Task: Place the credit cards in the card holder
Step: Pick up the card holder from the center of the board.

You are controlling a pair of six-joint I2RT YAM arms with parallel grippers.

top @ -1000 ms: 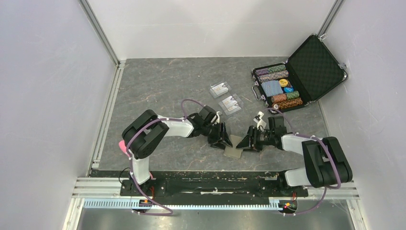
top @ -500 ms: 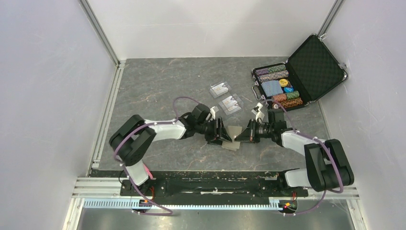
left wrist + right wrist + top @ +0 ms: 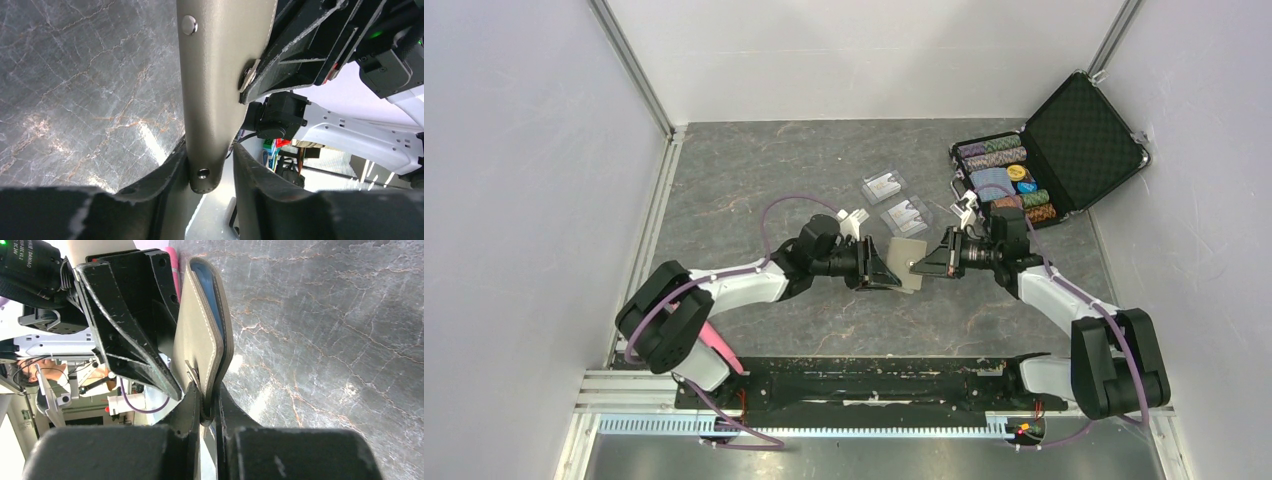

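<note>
The card holder [image 3: 908, 264] is held up on edge over the middle of the worktop, between the two arms. An olive-tan outside is shown, with pale stitching along the rim and round metal snap studs. Blue lining is glimpsed inside the fold, which is parted a little. One edge is pinched tight by the right gripper [image 3: 207, 401], its jaws closed flat on it. The opposite end is straddled by the left gripper [image 3: 210, 160], its jaws partway apart, with a sliver of daylight left on one side. Two clear cases [image 3: 906, 216] are seen just beyond, toward the far edge.
</note>
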